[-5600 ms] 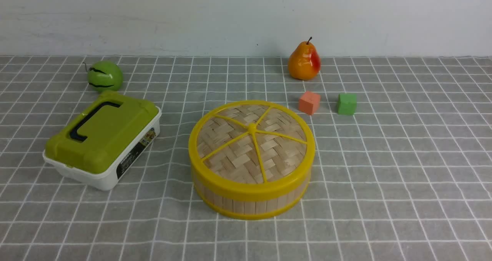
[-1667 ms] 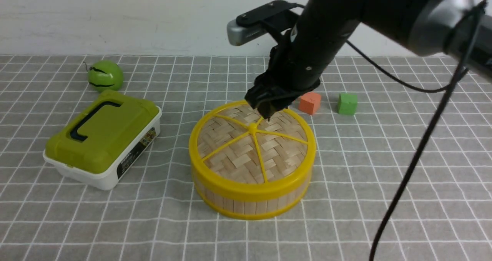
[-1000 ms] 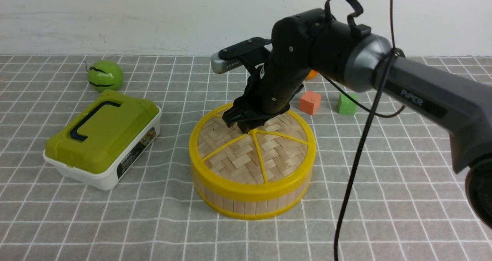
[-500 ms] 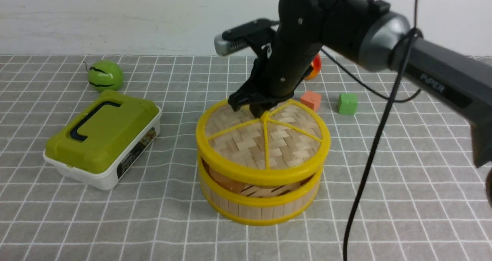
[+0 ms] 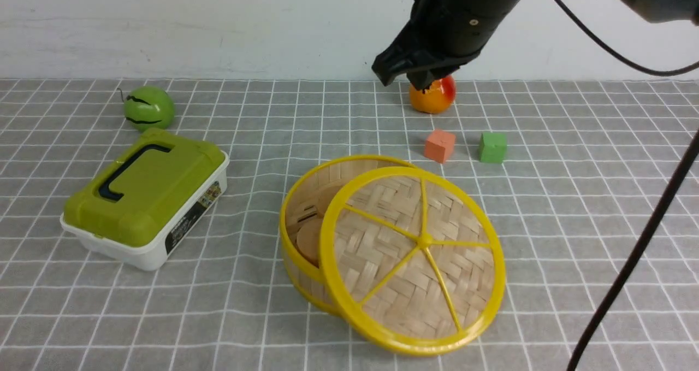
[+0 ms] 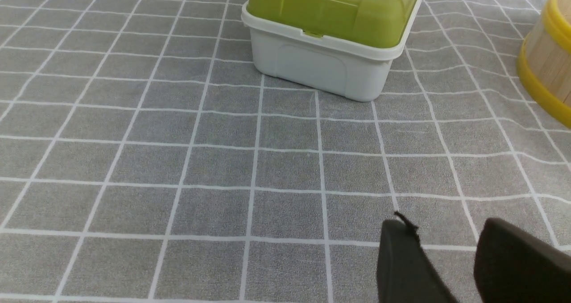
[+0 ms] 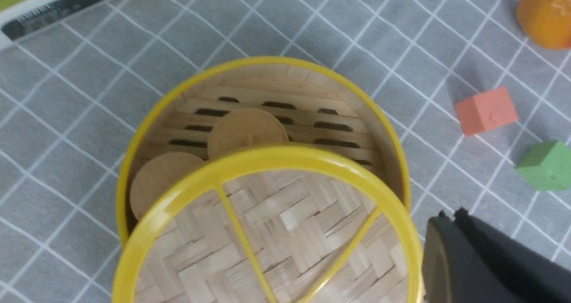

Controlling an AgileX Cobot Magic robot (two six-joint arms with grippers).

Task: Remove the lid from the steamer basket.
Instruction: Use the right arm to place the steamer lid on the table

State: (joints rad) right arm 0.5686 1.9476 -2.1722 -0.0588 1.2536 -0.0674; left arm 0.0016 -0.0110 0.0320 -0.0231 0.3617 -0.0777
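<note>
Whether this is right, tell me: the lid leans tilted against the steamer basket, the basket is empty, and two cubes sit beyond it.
Wrong on one count: the steamer basket is not empty; the right wrist view shows two round tan discs on its floor. The lid does lean tilted against it, and the orange cube and green cube sit beyond.

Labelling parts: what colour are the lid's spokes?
Yellow. The lid shows best in the front view.

Woven lid (image 5: 415, 261) (tilted) leans on steamer basket (image 5: 297, 218).
</note>
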